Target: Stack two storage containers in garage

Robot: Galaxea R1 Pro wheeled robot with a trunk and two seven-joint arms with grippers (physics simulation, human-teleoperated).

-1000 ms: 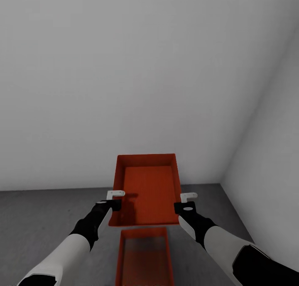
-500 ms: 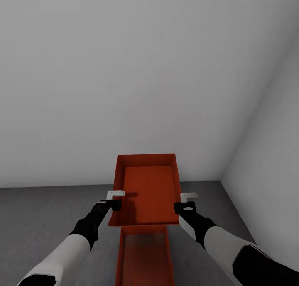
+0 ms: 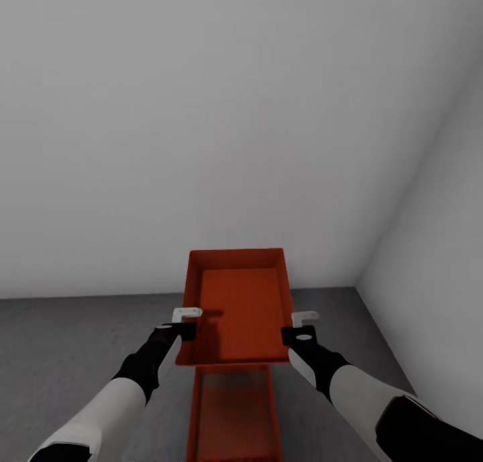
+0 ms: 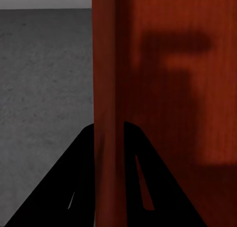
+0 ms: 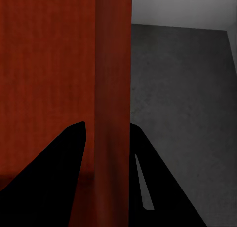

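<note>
From the head camera, the floor-to-wall line has risen slightly over the last second while the arms and upper bin sit the same in the picture (so the camera and the held load moved together). The upper orange-red open-topped rectangular storage container (image 3: 235,304) hangs above the matte dark grey concrete floor (image 3: 67,355), just beyond the identical lower bin (image 3: 233,415), which looks to be resting on it. I judge lowering onto it remains.

In the left wrist camera, the left gripper (image 4: 106,187) clamps the upper bin's wall.

In the right wrist camera, the right gripper (image 5: 106,182) is likewise clamped.
</note>
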